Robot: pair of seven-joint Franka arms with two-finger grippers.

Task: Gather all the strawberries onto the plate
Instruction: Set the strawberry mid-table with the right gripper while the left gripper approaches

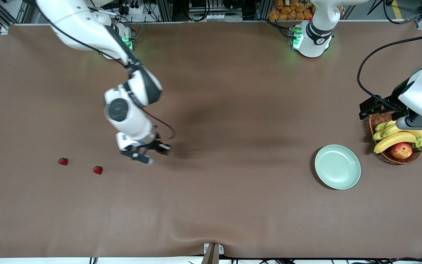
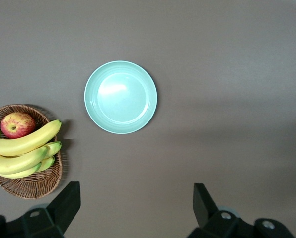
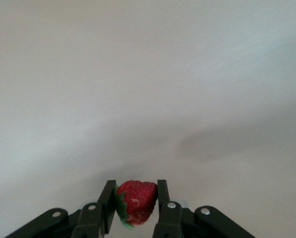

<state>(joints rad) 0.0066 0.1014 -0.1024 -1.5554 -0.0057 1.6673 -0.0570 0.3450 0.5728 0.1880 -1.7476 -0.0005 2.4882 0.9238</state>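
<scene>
My right gripper [image 1: 145,157] is up over the table, toward the right arm's end, shut on one strawberry [image 3: 136,201], red with a green cap, held between both fingers. Two more strawberries [image 1: 63,161] [image 1: 97,170] lie on the brown table beside it, nearer the right arm's end. The pale mint-green plate [image 1: 337,167] sits empty toward the left arm's end; it also shows in the left wrist view [image 2: 120,96]. My left gripper [image 1: 367,109] is open and empty, held high beside the basket, its fingertips [image 2: 71,196] wide apart.
A brown wicker basket [image 1: 379,119] with bananas [image 1: 394,138] and a red-yellow apple [image 1: 401,150] stands beside the plate, at the left arm's end. The basket also shows in the left wrist view [image 2: 31,186]. A bracket [image 1: 213,253] sits at the table's front edge.
</scene>
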